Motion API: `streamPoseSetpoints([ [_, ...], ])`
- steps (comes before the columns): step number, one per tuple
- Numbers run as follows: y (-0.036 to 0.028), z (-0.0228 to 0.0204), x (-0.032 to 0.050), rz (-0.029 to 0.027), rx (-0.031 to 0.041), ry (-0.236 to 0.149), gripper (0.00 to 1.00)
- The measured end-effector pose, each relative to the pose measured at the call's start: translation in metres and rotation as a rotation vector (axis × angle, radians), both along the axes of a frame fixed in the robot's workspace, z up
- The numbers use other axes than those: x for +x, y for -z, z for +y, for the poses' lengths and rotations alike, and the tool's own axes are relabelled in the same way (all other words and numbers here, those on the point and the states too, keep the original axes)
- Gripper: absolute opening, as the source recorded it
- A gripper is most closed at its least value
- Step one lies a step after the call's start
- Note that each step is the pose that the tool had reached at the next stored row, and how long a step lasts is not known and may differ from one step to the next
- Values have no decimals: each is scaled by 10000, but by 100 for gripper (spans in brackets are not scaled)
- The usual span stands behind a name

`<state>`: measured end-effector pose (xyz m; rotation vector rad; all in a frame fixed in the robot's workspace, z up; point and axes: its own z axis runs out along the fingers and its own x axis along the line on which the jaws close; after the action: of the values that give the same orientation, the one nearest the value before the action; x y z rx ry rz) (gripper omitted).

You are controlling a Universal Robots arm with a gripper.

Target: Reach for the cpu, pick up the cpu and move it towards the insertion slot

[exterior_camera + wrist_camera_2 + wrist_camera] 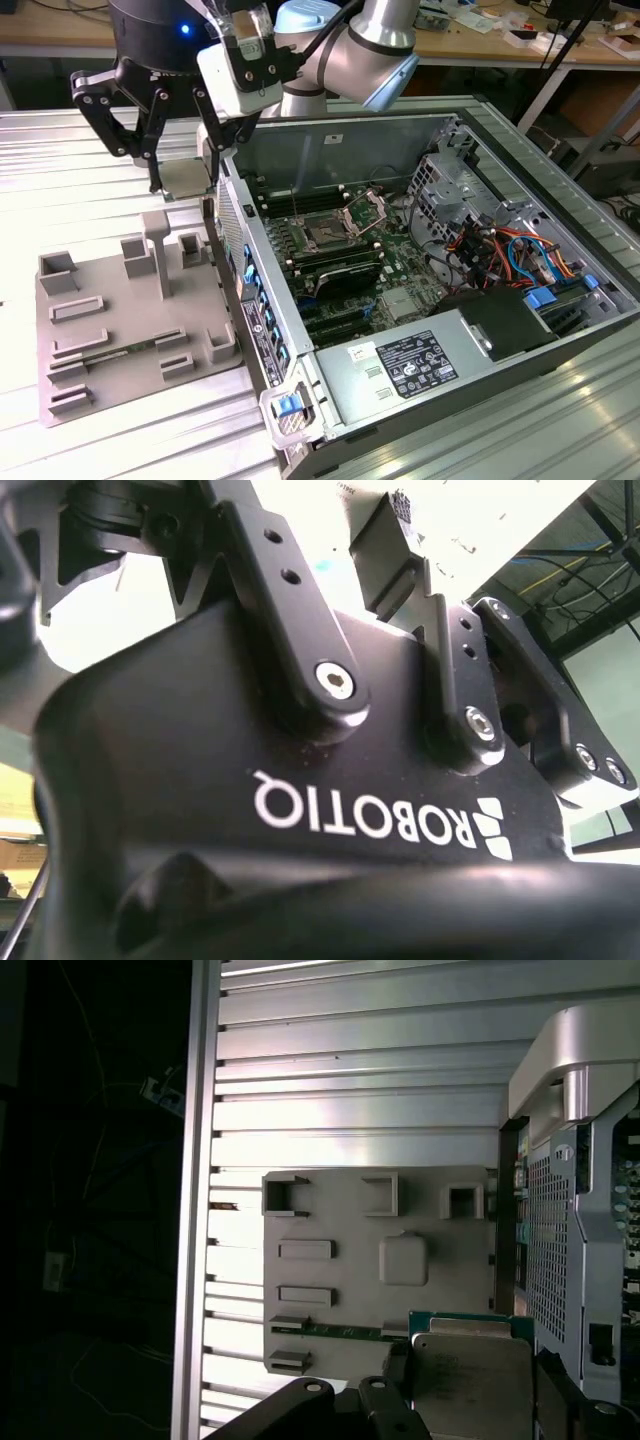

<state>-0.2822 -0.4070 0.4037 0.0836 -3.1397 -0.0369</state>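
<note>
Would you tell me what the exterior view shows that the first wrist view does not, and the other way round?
Exterior view: the arm and the slot inside the open case.
First wrist view: the green rim of the cpu and the dark area past the edge of the table.
Both: the gripper closed on the cpu, near the tray, beside the case's wall, over the slatted table.

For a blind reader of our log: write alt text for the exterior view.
The gripper holds the cpu above the grey tray, beside an open computer case. The insertion slot sits on the green board inside.
</note>
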Motion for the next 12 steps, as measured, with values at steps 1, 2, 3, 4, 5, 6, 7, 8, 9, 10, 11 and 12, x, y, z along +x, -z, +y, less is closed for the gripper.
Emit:
streamPoseSetpoints([
  [1, 0, 0, 3, 0, 0, 0, 55],
  [2, 0, 0, 6, 0, 0, 0, 55],
  [3, 0, 0, 11, 0, 0, 0, 55],
  [4, 1, 0, 14, 0, 0, 0, 55],
  [5, 0, 0, 17, 0, -1, 0, 55],
  [6, 1, 0, 20, 0, 0, 0, 55],
  [7, 1, 0, 22, 0, 0, 0, 55],
  [8, 1, 0, 25, 0, 0, 0, 55],
  [9, 1, 0, 29, 0, 0, 0, 55],
  [10, 2, 0, 34, 0, 0, 0, 55],
  [11, 1, 0, 36, 0, 0, 0, 55],
  [12, 2, 0, 39, 0, 0, 0, 55],
])
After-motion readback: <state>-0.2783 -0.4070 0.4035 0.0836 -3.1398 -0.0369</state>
